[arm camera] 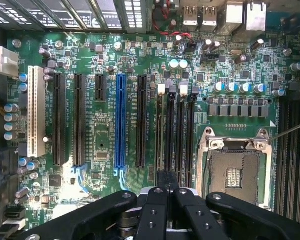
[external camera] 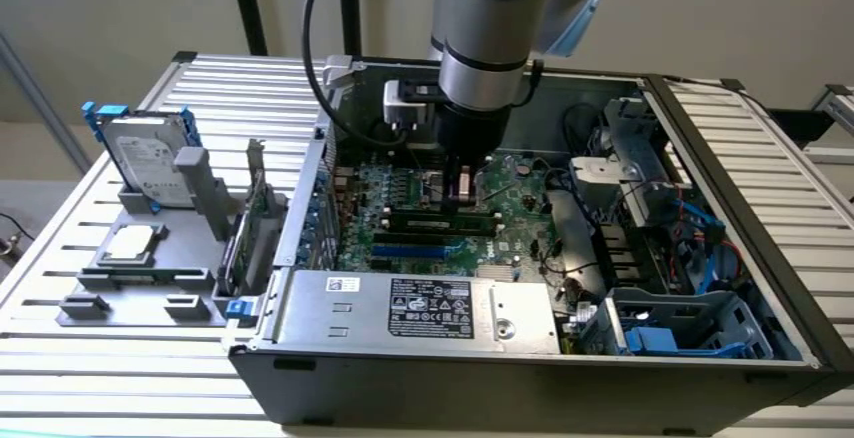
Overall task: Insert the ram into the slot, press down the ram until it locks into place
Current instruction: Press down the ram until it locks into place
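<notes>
A silver-and-blue Universal Robots arm [external camera: 487, 28] reaches straight down into an open black desktop computer case [external camera: 534, 358] lying on a ribbed metal table [external camera: 120, 378], its black pincer [external camera: 461, 186] poised upright just above the large green motherboard [arm camera: 110, 60]. In the wrist view the pincer's black fingers [arm camera: 155, 215] stand close together, pinched on a thin dark edge that appears to be the ram, though whether they truly clamp it cannot be told. That edge points at the row of long narrow black plastic sockets with pale end clips, and the slot [arm camera: 170, 135] lies directly beneath the fingertips. In the exterior view a long, thin green ram stick [external camera: 438, 224] sits seated across the board just in front of the pincer, nearer the silver power supply box [external camera: 420, 308]. The long blue expansion slot [arm camera: 120, 120] lies to one side of the pincer, the square silver CPU socket [arm camera: 235, 170] to the other. Well apart from the pincer, on the exterior view's left, a grey parts tray [external camera: 80, 283] holds a silver hard drive [external camera: 147, 158].
</notes>
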Robot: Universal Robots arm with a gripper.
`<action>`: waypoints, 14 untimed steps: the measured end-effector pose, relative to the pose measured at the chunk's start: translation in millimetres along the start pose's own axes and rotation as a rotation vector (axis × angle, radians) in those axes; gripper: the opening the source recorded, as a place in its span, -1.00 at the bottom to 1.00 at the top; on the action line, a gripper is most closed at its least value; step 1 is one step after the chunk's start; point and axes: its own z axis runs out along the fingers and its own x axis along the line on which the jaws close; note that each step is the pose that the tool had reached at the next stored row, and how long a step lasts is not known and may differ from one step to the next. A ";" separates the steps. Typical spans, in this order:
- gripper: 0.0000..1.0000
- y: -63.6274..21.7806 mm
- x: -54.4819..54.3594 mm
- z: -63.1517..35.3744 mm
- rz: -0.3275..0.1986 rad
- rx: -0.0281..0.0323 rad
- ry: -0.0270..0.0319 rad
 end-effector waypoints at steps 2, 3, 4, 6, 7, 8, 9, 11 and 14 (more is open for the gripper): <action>-0.80 -0.1 0.1 1.7 0.000 -0.0001 0.0007; -0.80 -0.1 0.1 2.9 0.000 -0.0001 0.0012; -0.80 -0.1 0.2 4.0 0.000 -0.0004 0.0021; -0.80 -0.2 0.3 7.0 0.000 -0.0005 0.0024; -0.80 -0.2 0.4 8.4 0.000 -0.0006 0.0026; -0.80 -0.2 0.4 9.6 0.000 -0.0006 0.0028; -0.80 -0.2 0.4 10.0 0.000 -0.0005 0.0025; -0.80 0.0 0.1 6.0 0.000 0.0003 0.0007; -0.80 0.5 0.6 -7.5 0.000 -0.0005 0.0013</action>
